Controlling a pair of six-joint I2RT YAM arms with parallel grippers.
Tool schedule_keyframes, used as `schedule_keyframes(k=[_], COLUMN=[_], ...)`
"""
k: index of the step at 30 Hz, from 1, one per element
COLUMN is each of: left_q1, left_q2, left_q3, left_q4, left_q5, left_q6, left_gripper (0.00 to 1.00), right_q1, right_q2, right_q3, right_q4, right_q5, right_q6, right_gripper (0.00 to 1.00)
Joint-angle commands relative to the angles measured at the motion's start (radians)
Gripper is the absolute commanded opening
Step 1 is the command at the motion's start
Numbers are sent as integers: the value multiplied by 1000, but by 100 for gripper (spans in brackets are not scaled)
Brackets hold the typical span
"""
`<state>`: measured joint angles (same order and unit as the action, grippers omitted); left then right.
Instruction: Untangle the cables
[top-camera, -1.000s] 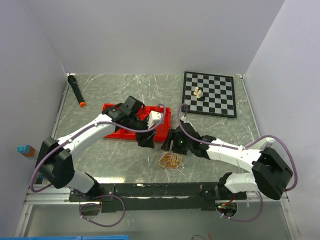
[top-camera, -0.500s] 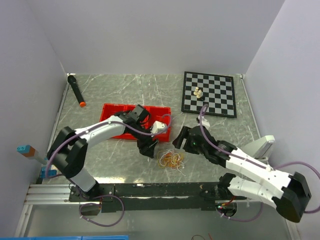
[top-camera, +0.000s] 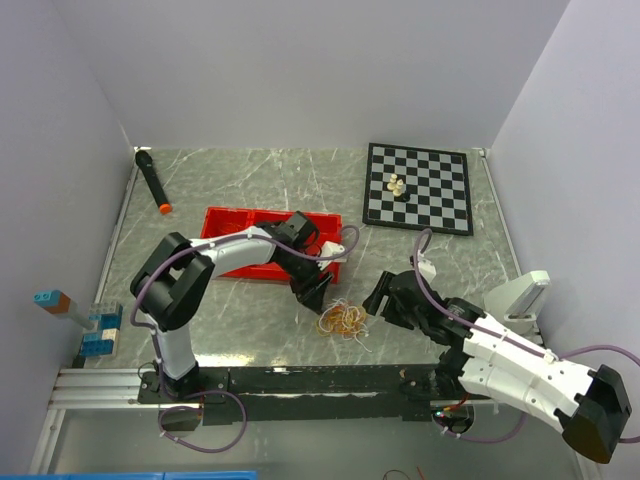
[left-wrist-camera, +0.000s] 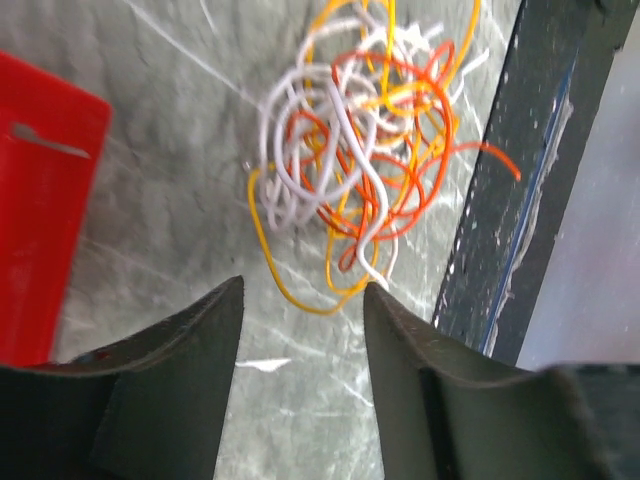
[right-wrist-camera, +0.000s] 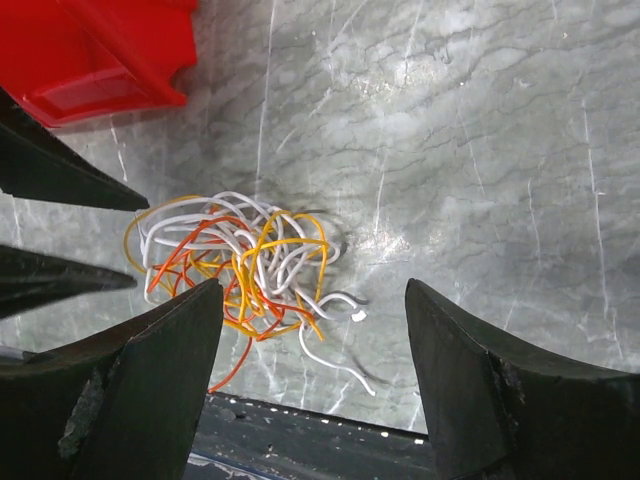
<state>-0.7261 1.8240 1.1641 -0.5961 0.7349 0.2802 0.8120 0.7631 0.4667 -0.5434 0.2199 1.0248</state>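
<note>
A dark rail (top-camera: 320, 381) runs along the near edge of the table (top-camera: 250, 180), and the cables (top-camera: 342, 320) lie just past it as one loose clump of white, orange, red and yellow loops flat on the marbled top. The clump sits between the two claws: the left claw (top-camera: 312, 296) hangs just beside its left far edge, and the right claw (top-camera: 378, 298) stands near its right side. Through the left wrist camera, the left claw (left-wrist-camera: 302, 290) has its fingers (left-wrist-camera: 190, 350) parted with nothing between them. The cables (left-wrist-camera: 360, 150) lie just ahead of its tips, with one yellow loop reaching close to the gap and the rail (left-wrist-camera: 510, 200) to its right. Through the right wrist camera, the right claw (right-wrist-camera: 312, 290) is spread wide and holds nothing. The cables (right-wrist-camera: 250, 265) lie under and just beyond its gap, and a white strand trails toward the rail (right-wrist-camera: 300, 430). The left claw's two dark fingers (right-wrist-camera: 60, 180) point in from the left of that view. Beyond the left claw sits a red tray (top-camera: 225, 222), seen to its left in its own camera (left-wrist-camera: 40, 200). Well beyond the right claw lies a chessboard (top-camera: 430, 190) with a few pale chess pieces (top-camera: 397, 186) on it. Far out to the left of the left claw lies a black microphone (top-camera: 152, 180) with an orange tip.
</note>
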Motion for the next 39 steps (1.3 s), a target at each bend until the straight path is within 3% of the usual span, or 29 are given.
schedule_keyframes(k=[1, 7, 15, 25, 30, 39], left_q1=[-9, -29, -30, 34, 70, 74], left_q2=[12, 38, -41, -138, -170, -189], left_q3=[39, 46, 11, -72, -118, -155], left_q4=[64, 42, 16, -1, 7, 27], left_q5=[0, -17, -69, -206, -253, -290], left_q6=[-55, -30, 1, 42, 60, 59], left_gripper=[50, 22, 2, 1, 1, 1], right_q1=[6, 7, 7, 33, 46, 145], right_q2=[-16, -7, 15, -71, -105, 62], right_q3=[-11, -49, -120, -125, -164, -142], right_q4=[-10, 20, 147, 137, 189, 264], right_q5=[13, -13, -103, -105, -142, -106], right_q6=[24, 41, 9, -35, -65, -175], right_gripper=[80, 80, 73, 64, 54, 49])
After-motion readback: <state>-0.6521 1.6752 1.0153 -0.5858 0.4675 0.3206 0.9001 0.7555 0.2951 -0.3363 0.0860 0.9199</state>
